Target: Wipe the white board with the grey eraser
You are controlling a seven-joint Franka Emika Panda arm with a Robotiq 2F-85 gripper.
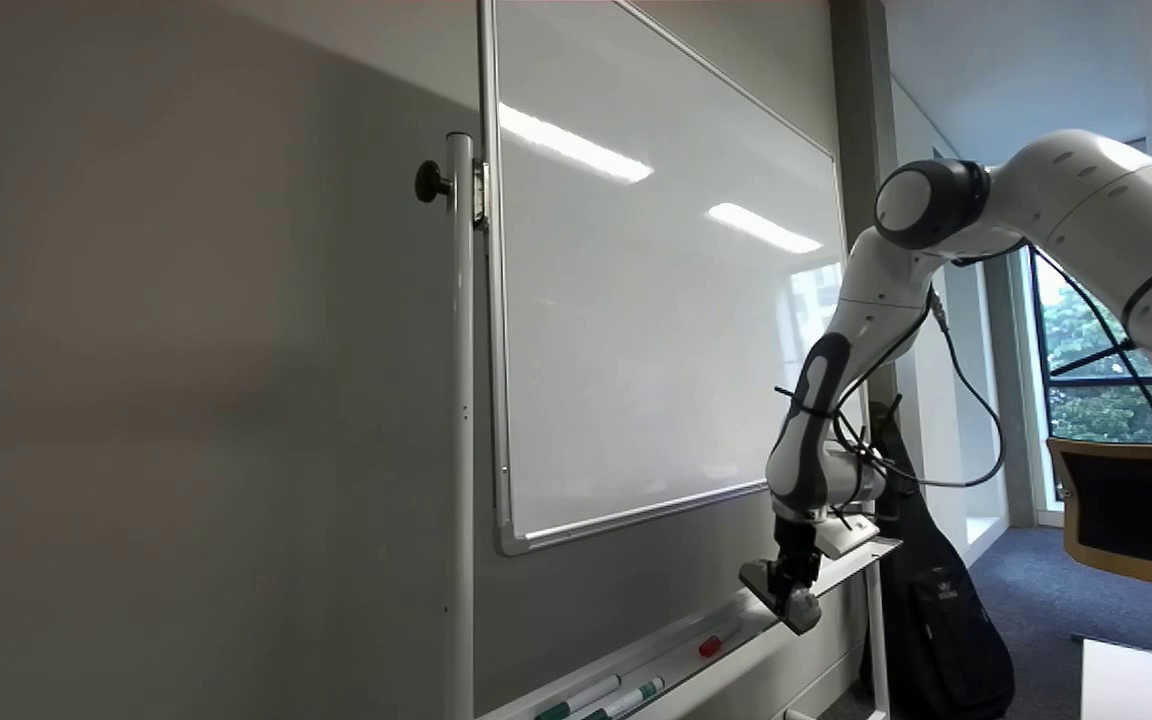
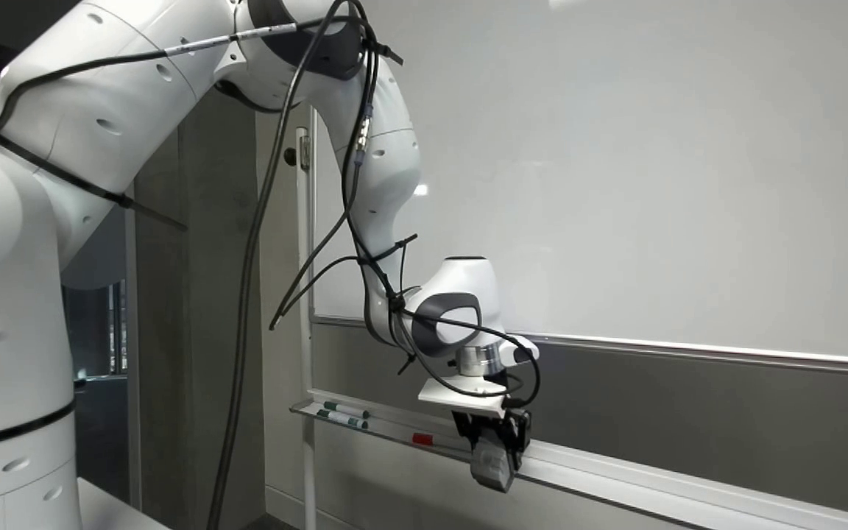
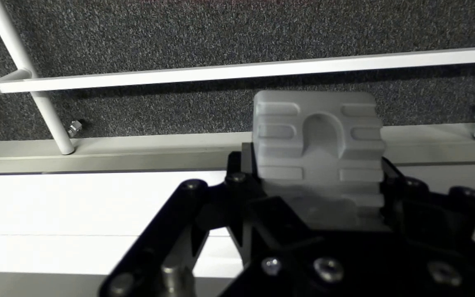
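Two green-capped markers and one red-capped marker lay in the tray below the upright white board, whose glossy face carried bright reflections. I had the gripper clamped across the width of the grey eraser, below the board and apart from it. Dark carpet covered the room; in an exterior view, a chair stood near the window.

Ribbed grey eraser, seemingly tilted, below and apart from the upright, glossy, silver-framed white board.

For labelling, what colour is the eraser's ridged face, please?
Pale grey; the eraser shows best in the wrist view.
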